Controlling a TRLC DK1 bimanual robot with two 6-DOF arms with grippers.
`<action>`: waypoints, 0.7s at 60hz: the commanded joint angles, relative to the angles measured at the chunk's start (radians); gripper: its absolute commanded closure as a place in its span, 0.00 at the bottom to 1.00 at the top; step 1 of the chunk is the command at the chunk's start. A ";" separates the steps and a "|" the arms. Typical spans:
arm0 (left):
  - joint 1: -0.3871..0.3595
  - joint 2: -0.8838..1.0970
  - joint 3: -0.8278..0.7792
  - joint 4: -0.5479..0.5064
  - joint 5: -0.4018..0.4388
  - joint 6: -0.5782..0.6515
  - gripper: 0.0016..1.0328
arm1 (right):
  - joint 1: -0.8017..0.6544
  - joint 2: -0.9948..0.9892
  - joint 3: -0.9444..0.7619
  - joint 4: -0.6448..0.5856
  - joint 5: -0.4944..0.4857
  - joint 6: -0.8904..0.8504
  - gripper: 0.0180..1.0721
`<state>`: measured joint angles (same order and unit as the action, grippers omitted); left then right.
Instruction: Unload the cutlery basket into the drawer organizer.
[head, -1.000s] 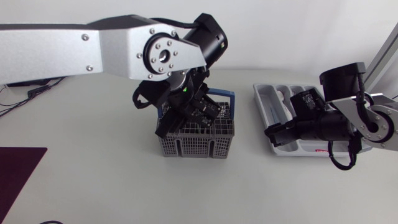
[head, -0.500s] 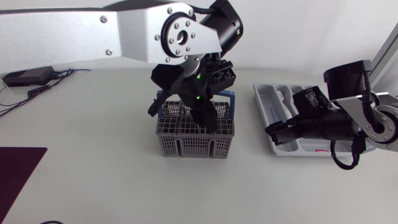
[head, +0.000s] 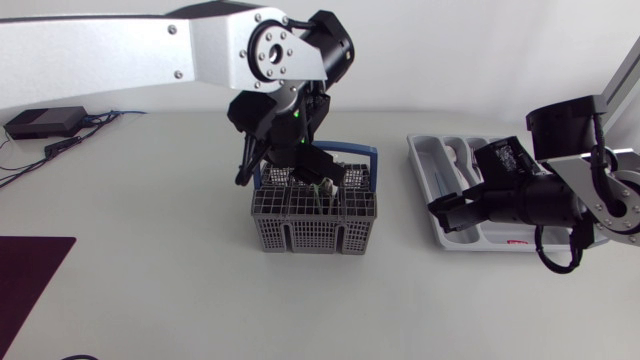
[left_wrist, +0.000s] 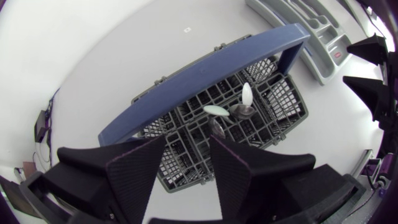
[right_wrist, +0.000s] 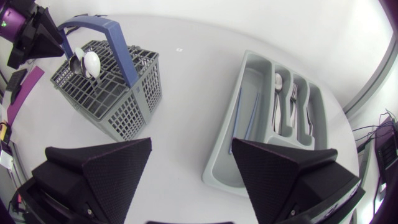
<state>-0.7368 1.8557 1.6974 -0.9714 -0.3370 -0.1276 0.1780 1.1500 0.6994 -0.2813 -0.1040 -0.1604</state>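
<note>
The left end effector (left_wrist: 188, 146) hangs just over the grey cutlery basket (left_wrist: 283, 127), fingers partly apart and holding nothing. Below them spoons (left_wrist: 247, 98) stand bowl-up in a compartment beneath the blue handle (left_wrist: 205, 70). Further along the counter (head: 150, 280), the right end effector (right_wrist: 191, 149) gapes wide and empty at the near end of the grey drawer organizer (right_wrist: 266, 124), whose far slots hold a spoon (right_wrist: 278, 81) and forks (right_wrist: 292, 109).

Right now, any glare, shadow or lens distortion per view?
Head view: even light, only faint shadows around the basket. Left wrist view: fisheye warps the blue handle, spoon bowls glint. Right wrist view: fisheye curves the organizer, corners dark.
</note>
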 joint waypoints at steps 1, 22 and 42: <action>-0.052 0.034 0.011 -0.016 -0.074 -0.099 0.39 | 0.009 -0.010 -0.032 -0.004 -0.003 -0.005 0.12; -0.081 0.134 0.127 -0.124 -0.096 -0.337 0.39 | 0.009 -0.013 -0.044 0.002 -0.005 -0.008 0.12; -0.079 0.223 0.203 -0.204 -0.146 -0.451 0.47 | 0.009 -0.013 -0.052 0.007 -0.016 -0.013 0.12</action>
<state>-0.8204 2.0487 1.8748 -1.1542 -0.4553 -0.5220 0.1780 1.1450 0.6800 -0.2802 -0.1085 -0.1608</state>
